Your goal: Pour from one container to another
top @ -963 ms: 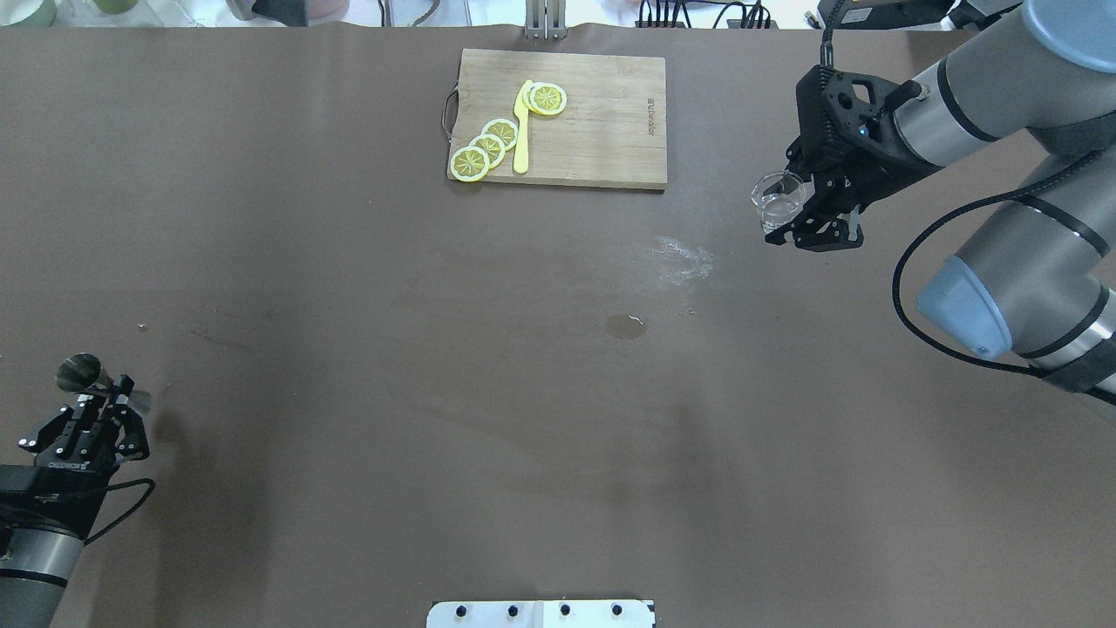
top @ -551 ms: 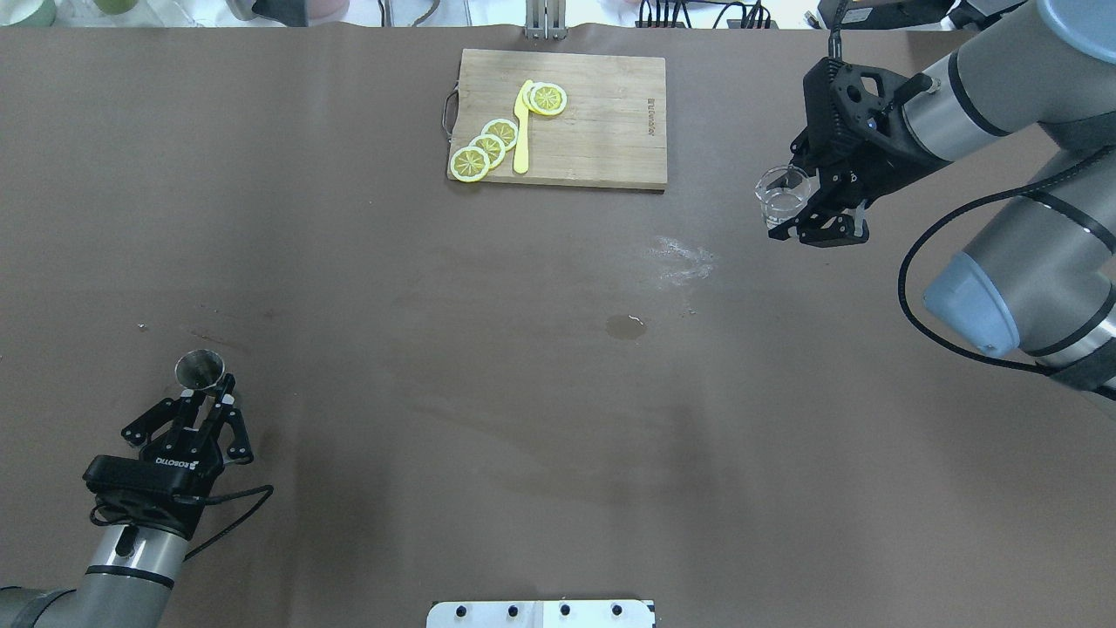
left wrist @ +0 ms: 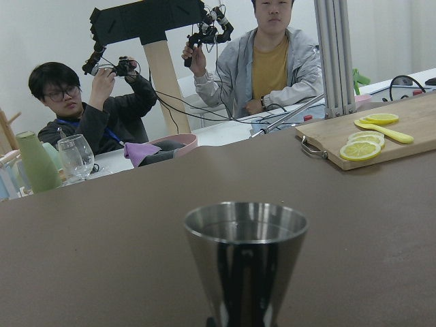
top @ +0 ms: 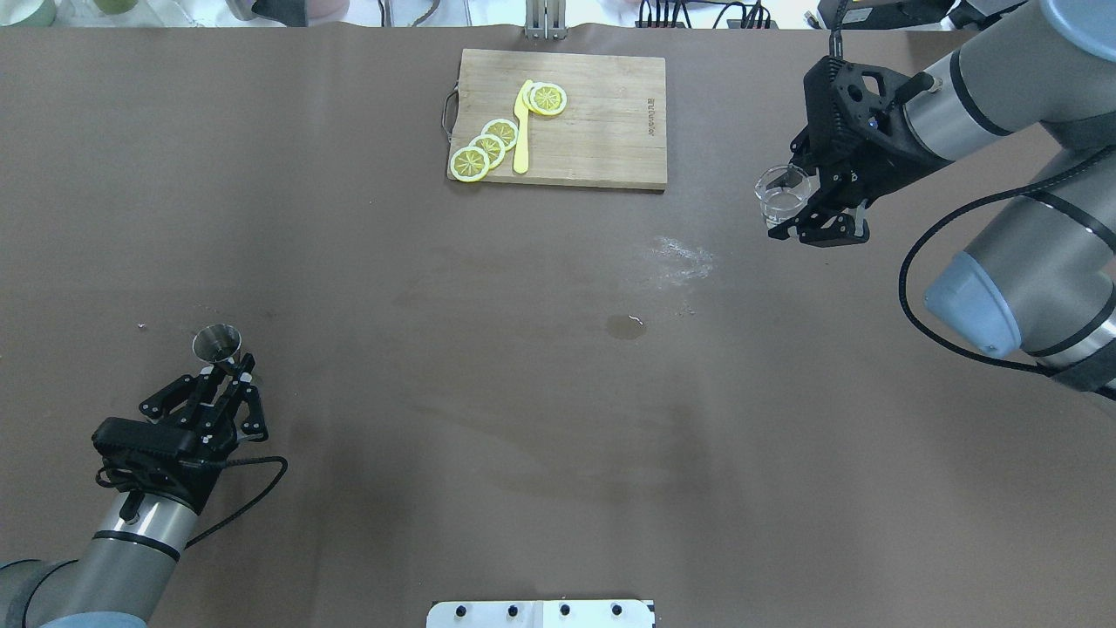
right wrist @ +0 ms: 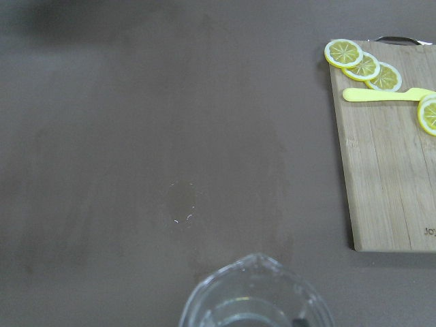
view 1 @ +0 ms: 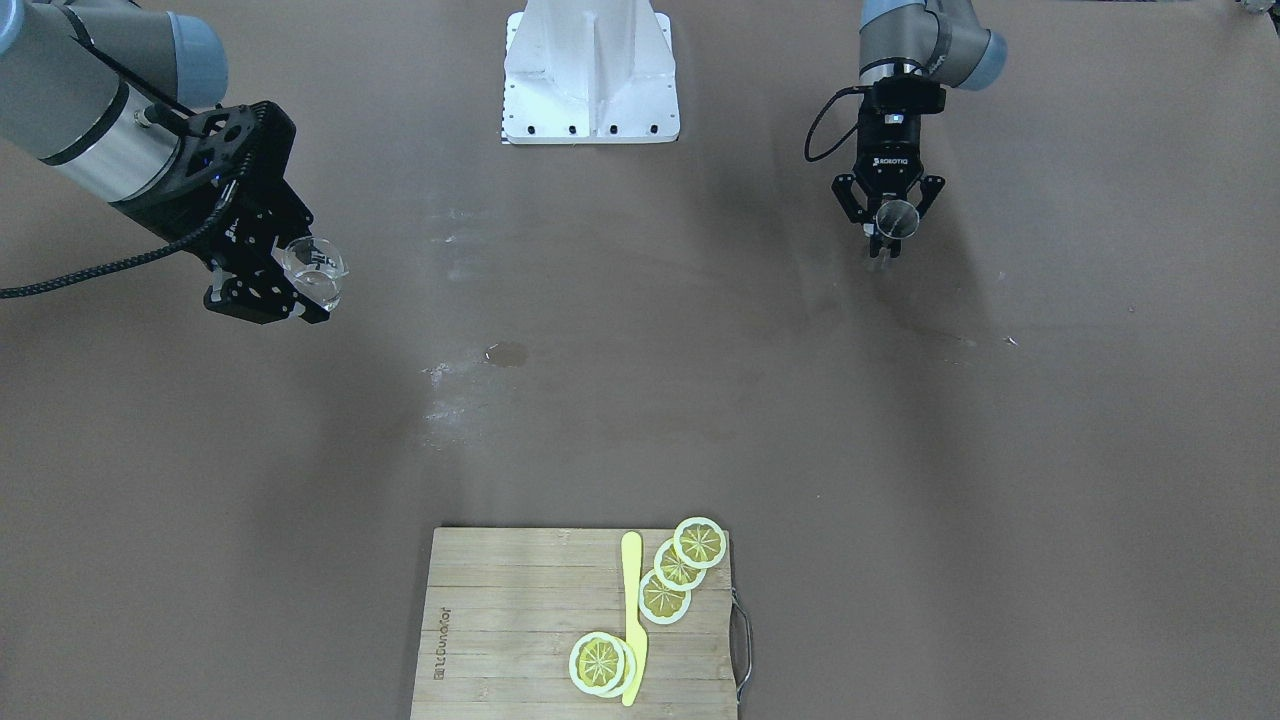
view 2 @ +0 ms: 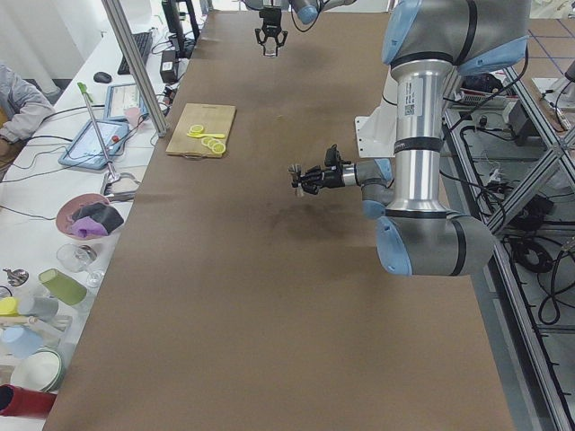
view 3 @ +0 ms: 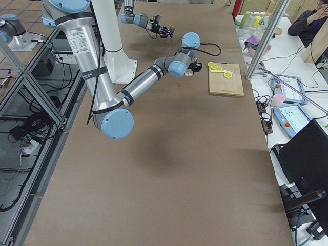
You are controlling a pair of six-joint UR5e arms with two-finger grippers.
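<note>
Grey steel hourglass jigger (top: 217, 342), lower left, is pinched by left gripper (top: 231, 366); lower cone hidden. Clear faceted glass tumbler (top: 779, 194), upper right, is clamped by right gripper (top: 785, 206); contents not discernible.

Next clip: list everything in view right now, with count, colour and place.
table: one, brown cover, fills the view.
steel jigger: one, grey, held upright, near left.
glass tumbler: one, clear, held at far right.
cutting board: one, wooden, far centre.
lemon slices: about five, yellow, on the board.
knife: one, yellow, on the board among the slices.
wet spot: one, dark, mid-table.
white smear: one, just beyond the spot.
people: two, behind the far edge.
left tool: black, shut on the jigger.
right tool: black, shut on the tumbler.
</note>
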